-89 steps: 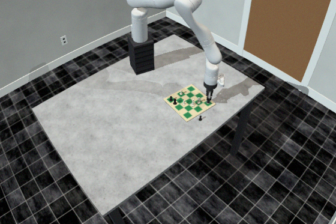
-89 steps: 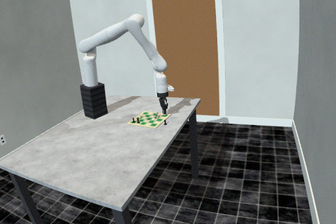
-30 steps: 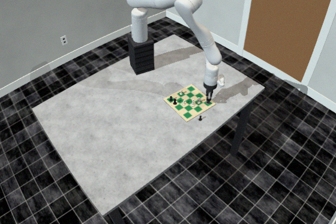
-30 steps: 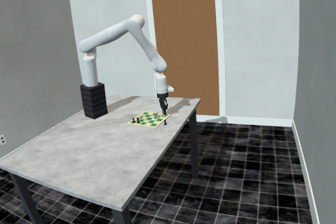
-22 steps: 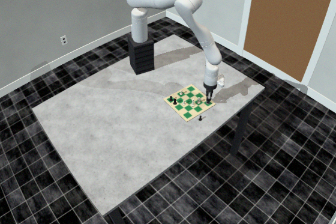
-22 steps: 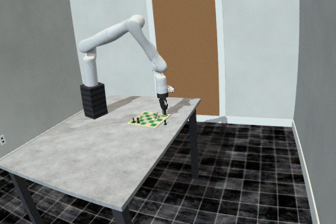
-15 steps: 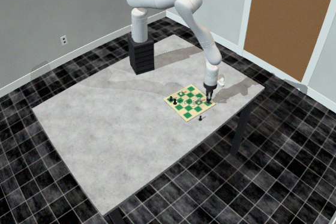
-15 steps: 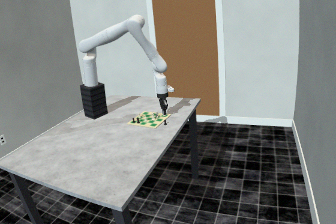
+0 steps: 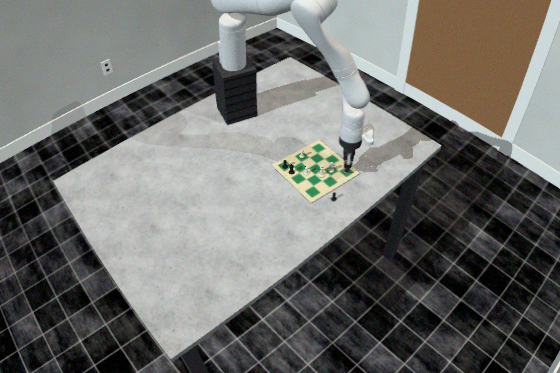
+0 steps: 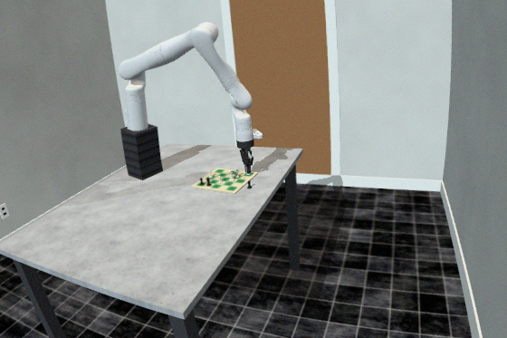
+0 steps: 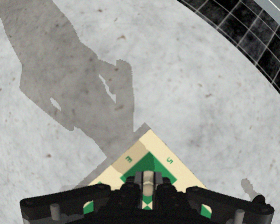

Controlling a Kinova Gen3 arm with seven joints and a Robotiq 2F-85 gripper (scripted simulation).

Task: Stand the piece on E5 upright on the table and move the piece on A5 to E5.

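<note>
A small green and cream chessboard lies near the table's right edge. My gripper stands straight down over the board's right corner square and is shut on a small light-coloured piece, low on that green square. The wrist view shows the board's corner just ahead of the fingers. A black piece stands upright on the table just off the board's near-right side; it also shows in the exterior view. The gripper also shows there at the board's far corner.
Two black pieces stand at the board's left corner and several white pieces in its middle. The arm's black base block is at the back. The table's right edge is close to the board.
</note>
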